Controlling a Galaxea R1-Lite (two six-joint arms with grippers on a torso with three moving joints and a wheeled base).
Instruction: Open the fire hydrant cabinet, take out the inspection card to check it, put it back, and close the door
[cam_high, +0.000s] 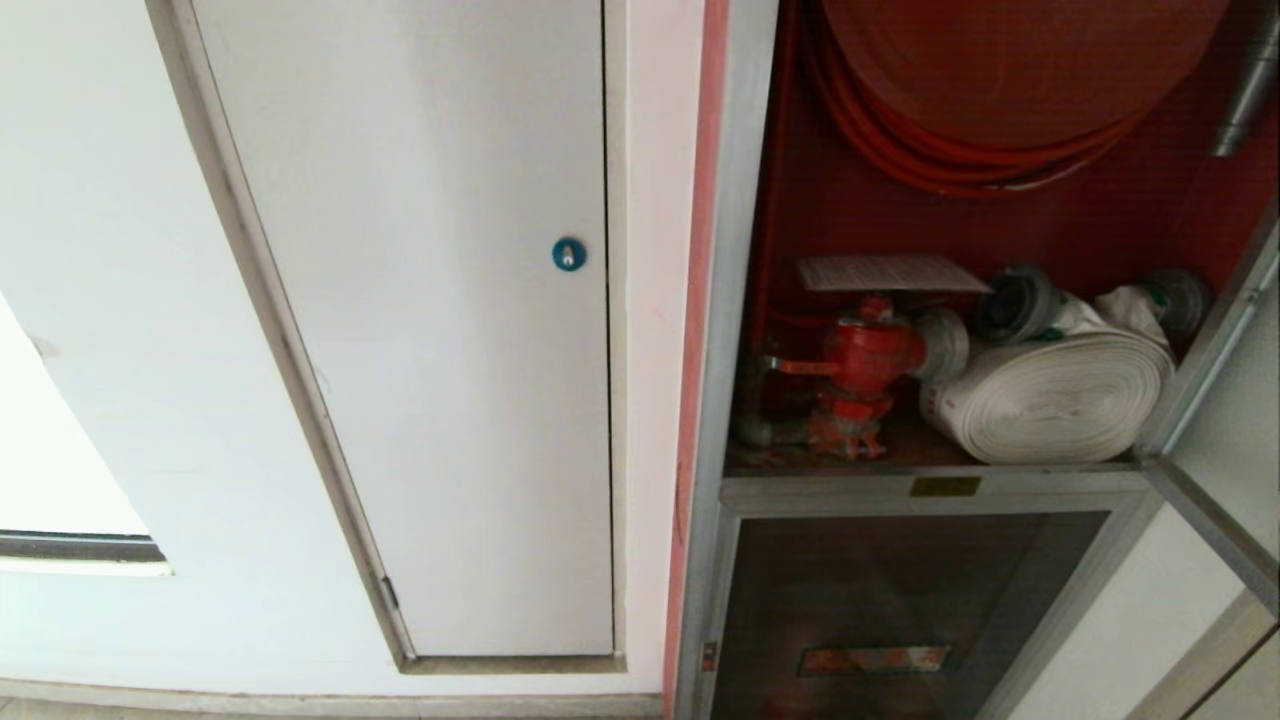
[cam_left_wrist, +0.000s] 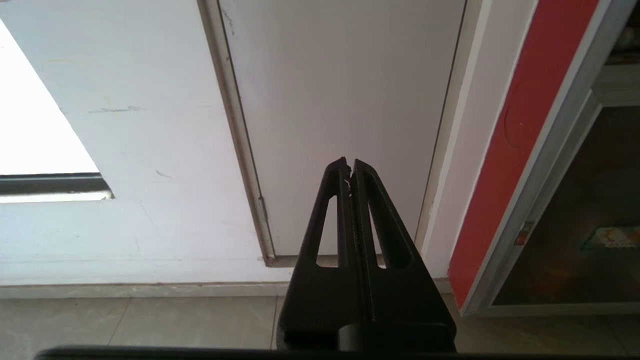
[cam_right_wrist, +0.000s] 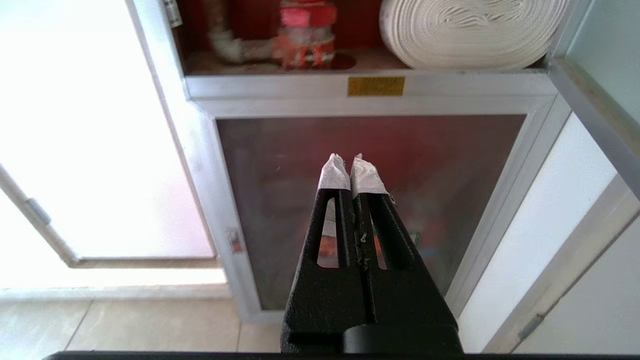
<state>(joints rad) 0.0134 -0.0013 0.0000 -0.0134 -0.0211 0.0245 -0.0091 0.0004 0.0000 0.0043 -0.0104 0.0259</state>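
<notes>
The fire hydrant cabinet (cam_high: 735, 300) stands open, red inside. A red hose reel (cam_high: 1000, 80) hangs at the top, with a red valve (cam_high: 865, 355) and a white rolled hose (cam_high: 1050, 400) on the shelf below. A white printed sheet, the inspection card (cam_high: 890, 272), lies flat on top of the valve. The door (cam_high: 1200, 350) is swung out to the right, seen nearly edge-on. My right gripper (cam_right_wrist: 348, 159) is shut and empty, low before the cabinet's lower panel. My left gripper (cam_left_wrist: 349, 162) is shut and empty, facing the white wall door. Neither arm shows in the head view.
A plain white door (cam_high: 450, 330) with a blue round lock (cam_high: 568, 254) is set in the wall left of the cabinet. Under the shelf is a smaller dark glass panel (cam_high: 900, 590) in a silver frame. Tiled floor (cam_left_wrist: 150, 320) runs along the wall's foot.
</notes>
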